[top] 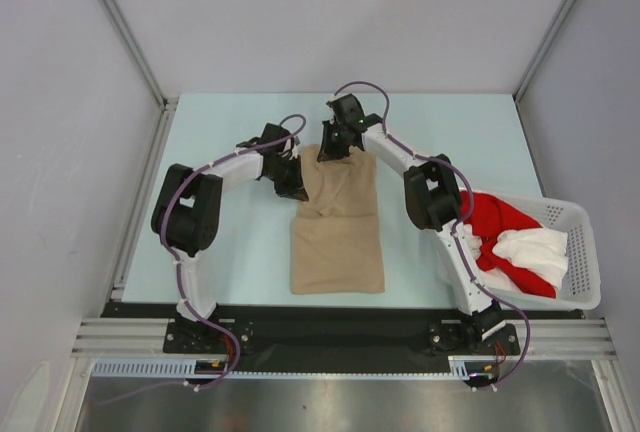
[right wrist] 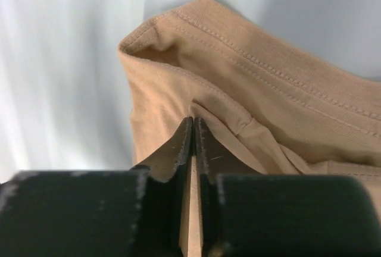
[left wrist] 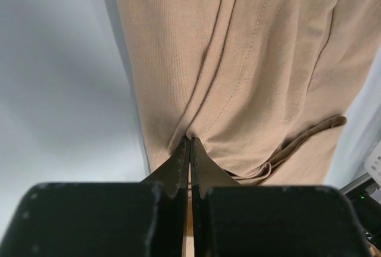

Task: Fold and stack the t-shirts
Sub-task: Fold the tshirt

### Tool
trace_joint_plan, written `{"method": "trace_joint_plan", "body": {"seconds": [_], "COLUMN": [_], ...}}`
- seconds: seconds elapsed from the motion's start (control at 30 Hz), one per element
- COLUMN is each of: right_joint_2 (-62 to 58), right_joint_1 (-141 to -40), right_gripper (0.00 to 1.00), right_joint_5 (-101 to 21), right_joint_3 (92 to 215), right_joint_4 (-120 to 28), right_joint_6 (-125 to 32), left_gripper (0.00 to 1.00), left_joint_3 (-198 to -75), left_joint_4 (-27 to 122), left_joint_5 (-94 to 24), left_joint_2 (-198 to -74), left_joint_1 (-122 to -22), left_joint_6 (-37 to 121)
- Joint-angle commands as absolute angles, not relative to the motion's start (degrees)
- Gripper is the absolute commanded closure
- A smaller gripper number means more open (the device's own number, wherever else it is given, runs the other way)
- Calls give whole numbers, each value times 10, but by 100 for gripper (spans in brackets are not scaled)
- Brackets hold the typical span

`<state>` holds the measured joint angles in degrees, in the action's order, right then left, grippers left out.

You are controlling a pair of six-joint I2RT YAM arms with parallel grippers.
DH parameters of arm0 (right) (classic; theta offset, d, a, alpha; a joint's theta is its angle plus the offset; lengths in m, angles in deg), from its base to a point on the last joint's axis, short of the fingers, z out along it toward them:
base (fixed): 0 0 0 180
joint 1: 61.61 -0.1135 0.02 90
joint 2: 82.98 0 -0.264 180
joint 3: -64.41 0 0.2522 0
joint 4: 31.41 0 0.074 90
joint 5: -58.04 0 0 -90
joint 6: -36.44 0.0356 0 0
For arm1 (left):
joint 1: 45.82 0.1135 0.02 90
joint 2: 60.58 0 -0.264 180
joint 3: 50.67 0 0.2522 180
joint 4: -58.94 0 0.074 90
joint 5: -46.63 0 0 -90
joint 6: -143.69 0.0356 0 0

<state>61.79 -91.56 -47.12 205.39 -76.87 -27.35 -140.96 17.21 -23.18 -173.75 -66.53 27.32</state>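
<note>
from above, we see the beige t-shirt (top: 338,237) lying on the pale bench (top: 230,152) between the two arms, already narrowed into a long panel with its near end flat and square. the left end effector (top: 291,184) sits at the far left edge of that panel and the right end effector (top: 336,146) at its far end, where the cloth is bunched and lifted a little. to the right, a red t-shirt (top: 490,217) and a white t-shirt (top: 535,250) lie crumpled in the white basket (top: 585,287), unfolded.

in the left wrist view, we find the left end effector (left wrist: 190,145) pinched nearly closed on a pleat of the beige t-shirt (left wrist: 250,60), with creases running out from the tips.

in the right wrist view, the right end effector (right wrist: 193,121) is likewise clamped narrow on the stitched hem of the beige t-shirt (right wrist: 274,96), tan cloth showing between the tips.

we judge the task to be early: the first shirt looks folded lengthwise and gripped for a crosswise fold, which is not yet made. the two shirts in the basket are left to fold, and we see no stack.
</note>
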Motion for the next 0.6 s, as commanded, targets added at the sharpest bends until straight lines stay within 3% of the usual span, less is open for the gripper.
{"method": "trace_joint_plan", "body": {"seconds": [0.0, 0.07, 0.57], "right_joint_2": [594, 587, 573], "right_joint_1": [-920, -920, -916], "right_gripper": [95, 100, 99], "right_joint_5": [-446, -435, -440], "right_joint_3": [2083, 2079, 2067], "right_joint_4": [-752, -750, -727], "right_joint_6": [-263, -261, -238], "left_gripper": [100, 100, 100], "left_joint_3": [-1400, -1389, -1347], "left_joint_4": [178, 177, 184], "left_joint_5": [-231, -235, -260], "left_joint_2": [-1707, -1696, -1661], "left_joint_1": [-668, -667, -667], "left_joint_6": [273, 275, 265]}}
